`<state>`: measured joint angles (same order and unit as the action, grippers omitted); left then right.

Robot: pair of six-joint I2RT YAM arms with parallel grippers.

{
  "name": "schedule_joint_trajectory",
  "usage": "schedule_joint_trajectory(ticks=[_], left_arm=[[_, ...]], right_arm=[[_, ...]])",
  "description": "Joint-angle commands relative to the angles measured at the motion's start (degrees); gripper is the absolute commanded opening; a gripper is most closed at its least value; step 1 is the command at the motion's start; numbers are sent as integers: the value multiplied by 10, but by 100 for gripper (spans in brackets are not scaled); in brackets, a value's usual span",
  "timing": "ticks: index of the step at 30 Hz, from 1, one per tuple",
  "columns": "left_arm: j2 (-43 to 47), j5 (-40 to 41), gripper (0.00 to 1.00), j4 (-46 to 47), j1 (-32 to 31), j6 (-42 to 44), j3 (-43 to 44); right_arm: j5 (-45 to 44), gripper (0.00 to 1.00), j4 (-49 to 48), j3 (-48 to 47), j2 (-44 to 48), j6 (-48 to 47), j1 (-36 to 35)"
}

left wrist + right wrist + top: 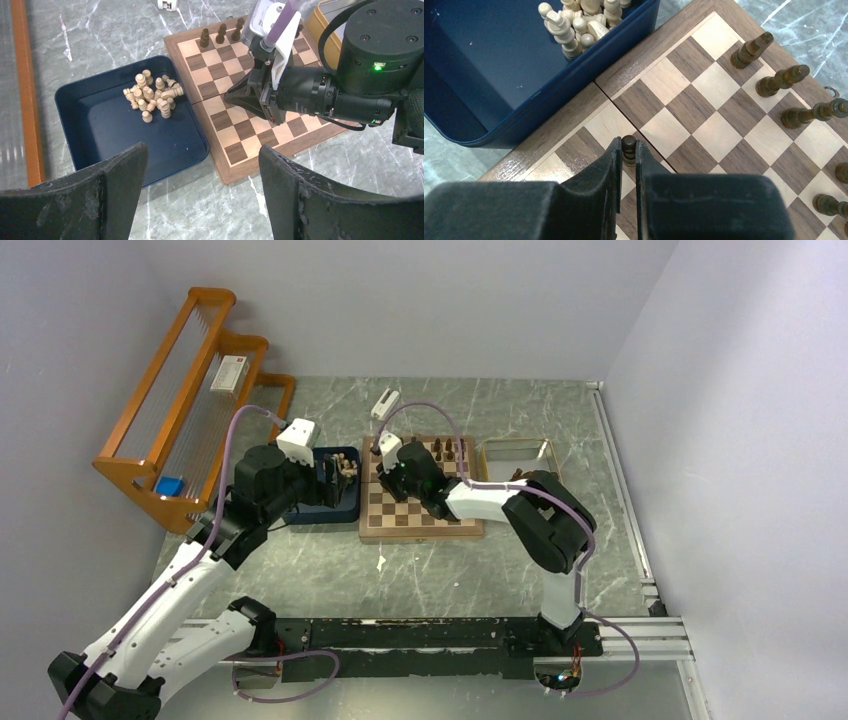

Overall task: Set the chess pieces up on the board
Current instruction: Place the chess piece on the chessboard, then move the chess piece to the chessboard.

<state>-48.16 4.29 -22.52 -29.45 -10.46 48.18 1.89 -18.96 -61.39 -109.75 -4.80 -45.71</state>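
Grey marble worktop (330, 580) | right hand (628, 150) grasping dark pawn (628, 144) over board (724, 17) | left hand (202, 150) released, near blue tray (100, 125) of pale pieces (152, 97)

Blue tray (100, 132), wooden rack (130, 478) (left side)

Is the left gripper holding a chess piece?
No, the left gripper stands wide open, with nothing between its fingers.

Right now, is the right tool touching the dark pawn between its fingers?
Cannot tell. In the right wrist view the right tool flanks the dark pawn closely, but neither contact nor a gap shows plainly.
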Motion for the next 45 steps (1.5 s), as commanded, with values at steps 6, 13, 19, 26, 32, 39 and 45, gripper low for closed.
schedule_joint_trajectory(ticks=[6, 13, 19, 26, 32, 39, 45], left_arm=[[7, 20, 85, 4, 1, 5, -5], [1, 14, 86, 5, 2, 5, -5], [-12, 16, 86, 11, 2, 3, -8], [-87, -23, 84, -1, 2, -15, 24], [-153, -57, 79, -10, 2, -22, 67], [-276, -100, 69, 9, -2, -30, 111], [-381, -70, 60, -8, -20, -28, 175]], right_arm=[[-25, 21, -63, 42, 11, -19, -16], [-27, 42, -78, 74, 59, -23, -17], [-22, 48, -56, 71, 103, -11, -16], [-24, 45, 0, 100, 201, 39, -16], [-93, 45, 52, 174, 328, 119, -14], [-144, 50, 158, 177, 429, 200, -14], [-207, 52, 204, 186, 492, 216, -14]])
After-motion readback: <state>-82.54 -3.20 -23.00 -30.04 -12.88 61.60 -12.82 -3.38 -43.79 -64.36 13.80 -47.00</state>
